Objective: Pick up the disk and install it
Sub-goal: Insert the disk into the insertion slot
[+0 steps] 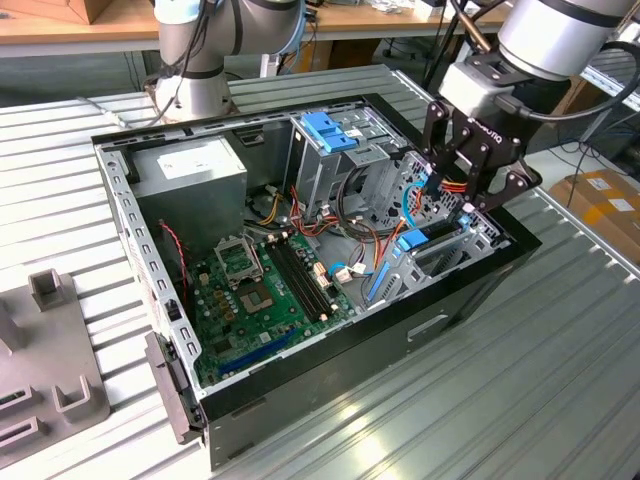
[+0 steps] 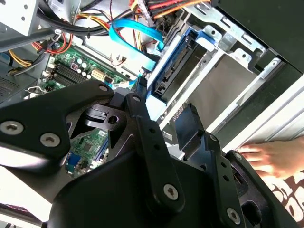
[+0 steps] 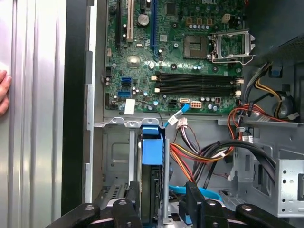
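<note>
The disk (image 3: 152,164) stands on edge in a metal bay slot of the open computer case (image 1: 330,350), with its blue end tab toward the motherboard. In the exterior view the disk (image 1: 410,241) is at the case's right end, below my gripper (image 1: 462,195). My gripper (image 3: 162,202) is open and straddles the disk's end farthest from the motherboard. One finger sits close beside the blue rail; the other stands apart from it. In the second wrist view the gripper (image 2: 164,104) hangs just short of the disk (image 2: 175,66), one fingertip (image 2: 140,86) near its blue rail.
A green motherboard (image 1: 265,290) fills the case floor, with a power supply (image 1: 190,170) behind it. A blue bracket on a silver cage (image 1: 335,130) is at the back. Coloured cables (image 3: 199,152) and a blue flat cable (image 2: 135,33) run beside the bay. A hand (image 2: 266,159) rests outside the case.
</note>
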Action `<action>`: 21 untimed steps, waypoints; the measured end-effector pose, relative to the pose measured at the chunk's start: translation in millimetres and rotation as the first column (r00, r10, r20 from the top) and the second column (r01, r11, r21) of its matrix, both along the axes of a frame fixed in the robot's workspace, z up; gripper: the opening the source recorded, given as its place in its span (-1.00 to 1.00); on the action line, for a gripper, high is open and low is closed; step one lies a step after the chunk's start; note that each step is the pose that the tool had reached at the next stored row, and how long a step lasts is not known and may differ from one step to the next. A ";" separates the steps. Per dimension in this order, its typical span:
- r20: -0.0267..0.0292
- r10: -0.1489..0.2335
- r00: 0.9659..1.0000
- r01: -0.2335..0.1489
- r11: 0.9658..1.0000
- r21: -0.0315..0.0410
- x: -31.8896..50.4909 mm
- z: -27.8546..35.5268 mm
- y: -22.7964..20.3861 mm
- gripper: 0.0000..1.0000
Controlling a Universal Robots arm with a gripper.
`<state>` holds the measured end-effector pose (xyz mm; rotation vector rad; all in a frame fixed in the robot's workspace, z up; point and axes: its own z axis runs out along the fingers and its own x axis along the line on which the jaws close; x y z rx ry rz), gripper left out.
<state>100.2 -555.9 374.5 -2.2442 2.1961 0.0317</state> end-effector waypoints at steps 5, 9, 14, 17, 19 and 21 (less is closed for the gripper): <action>0.000 0.000 1.000 0.000 1.000 0.000 4.8 0.0 1.7 0.04; 0.000 0.000 1.000 0.000 1.000 0.000 9.6 -0.1 8.1 0.04; 0.000 0.003 1.000 -0.003 1.000 0.000 16.4 -0.8 19.1 0.04; 0.000 0.004 1.000 -0.004 1.000 0.000 20.9 -3.7 20.4 0.04; 0.000 0.004 1.000 -0.004 1.000 0.000 20.9 -3.7 20.2 0.04; 0.000 0.004 1.000 -0.004 1.000 0.000 20.8 -4.4 18.9 0.04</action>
